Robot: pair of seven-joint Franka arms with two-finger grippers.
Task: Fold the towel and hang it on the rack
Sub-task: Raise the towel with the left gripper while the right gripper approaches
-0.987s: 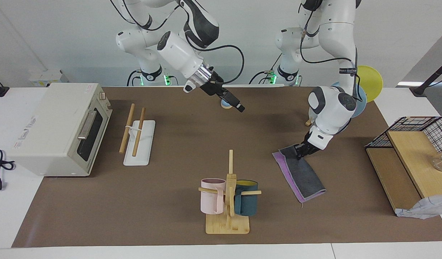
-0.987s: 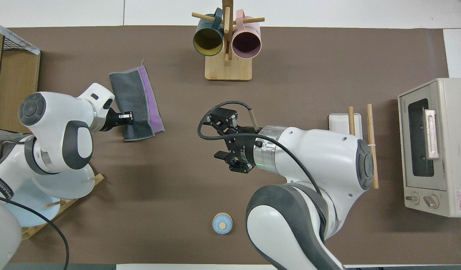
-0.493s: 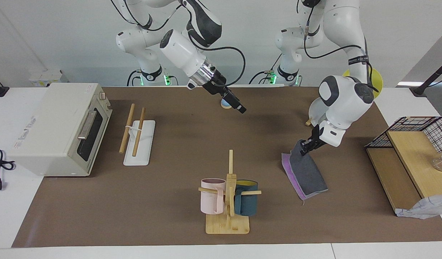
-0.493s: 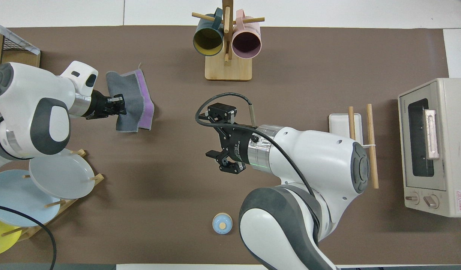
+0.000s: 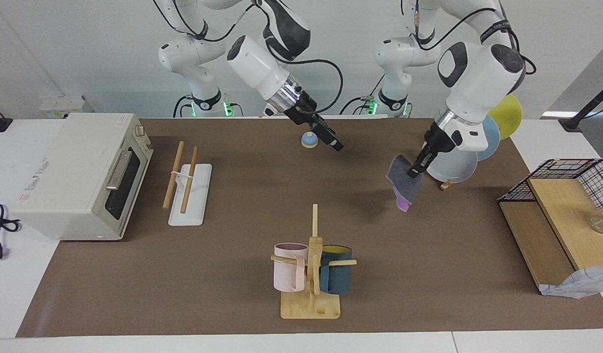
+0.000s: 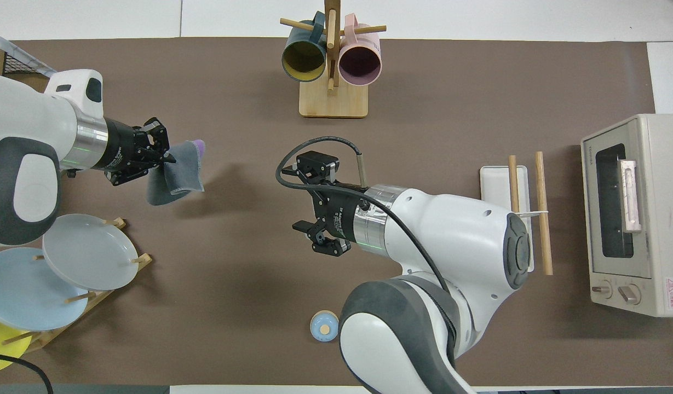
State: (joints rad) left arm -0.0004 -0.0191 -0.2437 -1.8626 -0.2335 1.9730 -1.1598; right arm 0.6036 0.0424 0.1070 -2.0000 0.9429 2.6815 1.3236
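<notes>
The left gripper (image 5: 415,169) is pinched on one edge of the towel (image 5: 404,184), which hangs folded below it, clear of the counter (image 5: 232,294), dark grey outward with a bit of purple peeking at the bottom. Gripping along a top edge lets the cloth's own weight keep the fold together, which should suit draping it over a rod. The rack (image 5: 186,184) stands well apart from this gripper, toward the right arm's end of the counter, just beside the toaster oven (image 5: 80,171); its two wooden rods lie bare, so the hanging is not yet done and a long carry across the counter is probably what comes next.

The right gripper (image 5: 333,142) hangs with its fingers spread and nothing between them, over the counter near a small blue knobbed lid (image 5: 309,140). It sits between the towel and the rack, perhaps placed to receive the cloth, since the rack lies on its own side. The mug tree (image 5: 311,274) stands below the straight path and looks like no obstacle.
</notes>
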